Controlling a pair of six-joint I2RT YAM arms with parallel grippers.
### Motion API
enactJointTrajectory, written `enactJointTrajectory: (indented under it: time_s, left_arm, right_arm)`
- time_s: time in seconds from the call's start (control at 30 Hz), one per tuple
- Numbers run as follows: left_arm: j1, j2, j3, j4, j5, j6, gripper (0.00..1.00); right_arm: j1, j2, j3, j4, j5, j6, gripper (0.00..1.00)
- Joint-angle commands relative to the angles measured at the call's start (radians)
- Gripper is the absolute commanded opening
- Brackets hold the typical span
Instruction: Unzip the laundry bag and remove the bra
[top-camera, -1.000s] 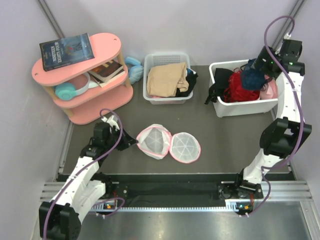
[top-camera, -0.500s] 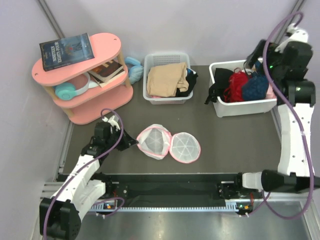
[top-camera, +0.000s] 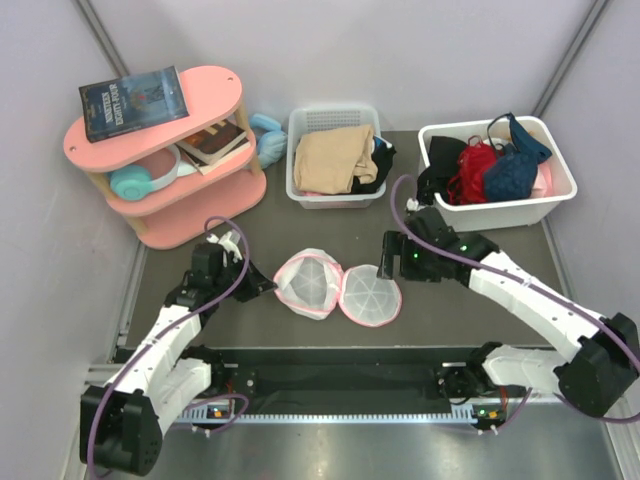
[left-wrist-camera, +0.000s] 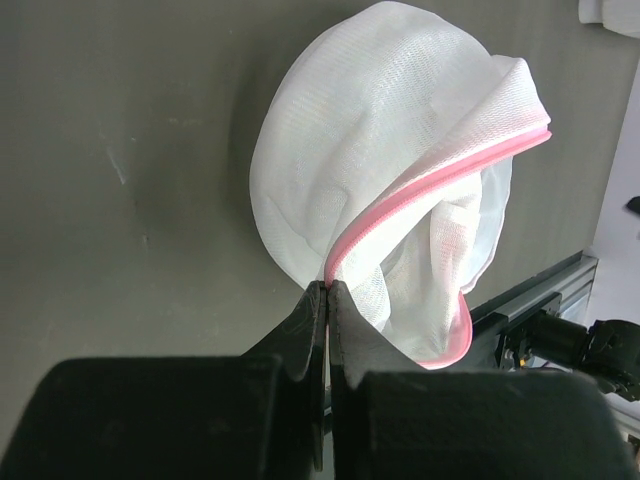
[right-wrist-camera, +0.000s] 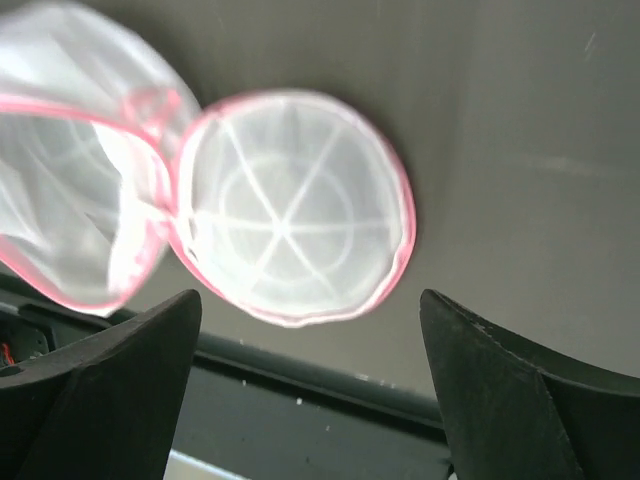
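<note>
The laundry bag (top-camera: 335, 285) lies open on the dark table, its two round white mesh halves with pink zipper trim side by side. My left gripper (top-camera: 268, 286) is shut on the pink rim at its left edge; the left wrist view shows the black fingers (left-wrist-camera: 345, 330) pinching the rim of the bag (left-wrist-camera: 390, 170). My right gripper (top-camera: 386, 268) is open and empty, just above the right half (right-wrist-camera: 290, 220). The navy-blue bra (top-camera: 515, 165) lies in the white bin (top-camera: 495, 212) at the back right.
A red lacy garment (top-camera: 473, 170) and a black garment (top-camera: 437, 165) share that bin. A white basket (top-camera: 335, 198) with beige clothing stands at the back middle. A pink shelf (top-camera: 175, 160) with books and blue headphones stands at the back left.
My right arm has swung down from the back-right bin to the bag, its gripper empty. The navy bra stays in the bin. My left gripper has kept its hold on the bag.
</note>
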Motion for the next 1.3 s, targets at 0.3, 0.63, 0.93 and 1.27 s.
enactJointTrajectory:
  time_s: [0.3, 0.63, 0.93, 1.27]
  left_arm:
    - [-0.004, -0.002, 0.042, 0.025, 0.010, 0.022, 0.00]
    - [-0.004, -0.001, 0.045, 0.022, 0.008, 0.021, 0.00]
    - [-0.004, 0.016, 0.055, 0.024, 0.009, 0.032, 0.00]
    - [-0.005, 0.060, 0.085, 0.042, 0.002, 0.059, 0.00]
  right_arm:
    - [0.033, 0.174, -0.137, 0.070, 0.077, 0.171, 0.68]
    - [0.033, 0.251, -0.185, 0.161, 0.086, 0.165, 0.50]
    - [0.033, 0.333, -0.186, 0.210, 0.103, 0.159, 0.36]
    - [0.011, 0.274, -0.092, 0.078, 0.178, 0.079, 0.00]
